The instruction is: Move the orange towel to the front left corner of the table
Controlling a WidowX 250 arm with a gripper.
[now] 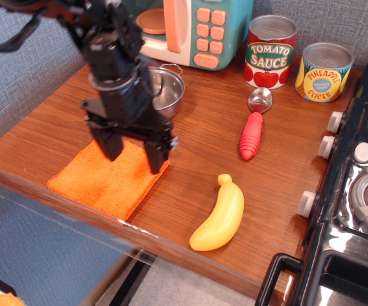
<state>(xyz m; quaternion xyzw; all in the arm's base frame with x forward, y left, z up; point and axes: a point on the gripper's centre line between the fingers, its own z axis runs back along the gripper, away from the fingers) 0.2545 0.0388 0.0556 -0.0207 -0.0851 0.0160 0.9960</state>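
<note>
The orange towel (101,182) lies flat and folded on the dark wood table (203,153), near its front left corner. My black gripper (135,152) hangs just above the towel's back right part with its two fingers spread apart and nothing between them. The left finger (112,144) is over the towel's back edge and the right finger (156,155) is over its right corner. The arm hides part of the towel's back edge.
A small steel pot (165,89) stands just behind the gripper. A yellow banana (221,215) lies at the front. A red-handled spoon (253,127), a tomato sauce can (270,51), a pineapple can (324,71) and a toy microwave (197,29) are behind. A black toy stove (356,191) is at the right.
</note>
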